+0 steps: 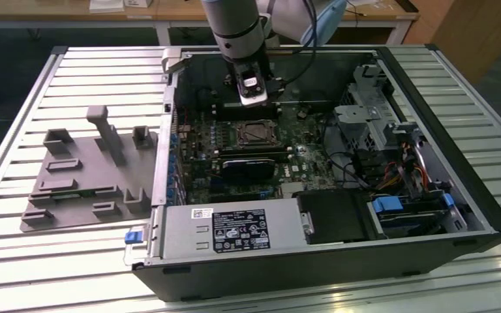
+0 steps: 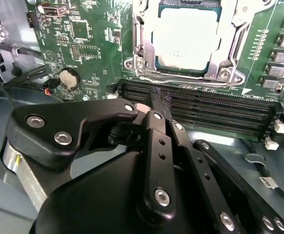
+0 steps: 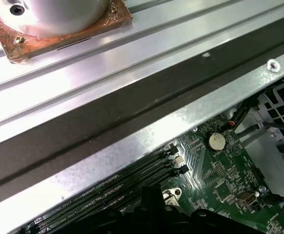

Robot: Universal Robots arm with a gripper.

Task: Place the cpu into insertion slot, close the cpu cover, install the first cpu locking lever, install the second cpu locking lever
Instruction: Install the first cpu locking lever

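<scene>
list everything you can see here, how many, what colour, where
slatted metal table: one, silver, under everything
grey plastic fixture tray: one, grey, on the table, the exterior view's left of the case
open computer case: one, black, on the table
green circuit board: one, green, inside the case
small square metal-topped cpu: one, silver-grey, on the board
thin metal cpu cover frame: one, silvery, around the cpu
long narrow memory slots: several, black, beside the cpu
round coin battery: one, silver, on the board
rectangular heatsink block: one, black, on the board
labelled power supply box: one, silver, at the case edge
robot arm: one, grey, reaching into the case
gripper: one, black, fingers shut, by the memory slots
</scene>
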